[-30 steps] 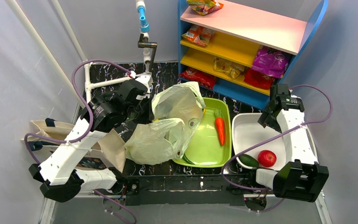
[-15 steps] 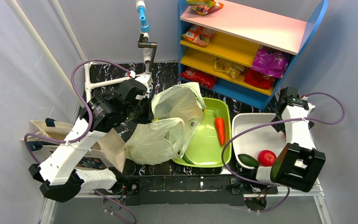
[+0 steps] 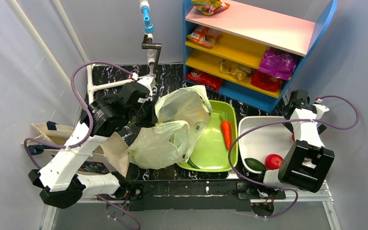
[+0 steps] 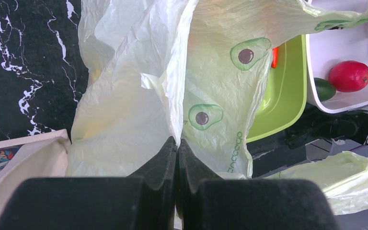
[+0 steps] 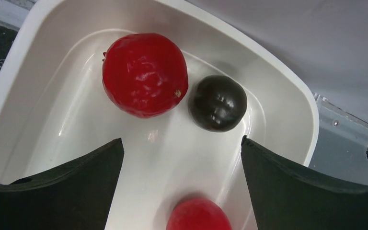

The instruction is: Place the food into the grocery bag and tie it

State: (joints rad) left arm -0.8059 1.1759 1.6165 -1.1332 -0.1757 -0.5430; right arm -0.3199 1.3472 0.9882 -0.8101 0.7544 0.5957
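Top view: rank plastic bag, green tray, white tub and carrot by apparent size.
1. plastic bag, largest
2. green tray and white tub: they look about alike and both are partly covered, so not ranked against each other
3. carrot, clearly smallest

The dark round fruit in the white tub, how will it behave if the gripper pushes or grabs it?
The dark round fruit looks near-spherical, so a push would probably roll it along the white tub. Its skin is glossy, so it may slip in a grip. It appears to touch the red fruit, which would likely get nudged too.
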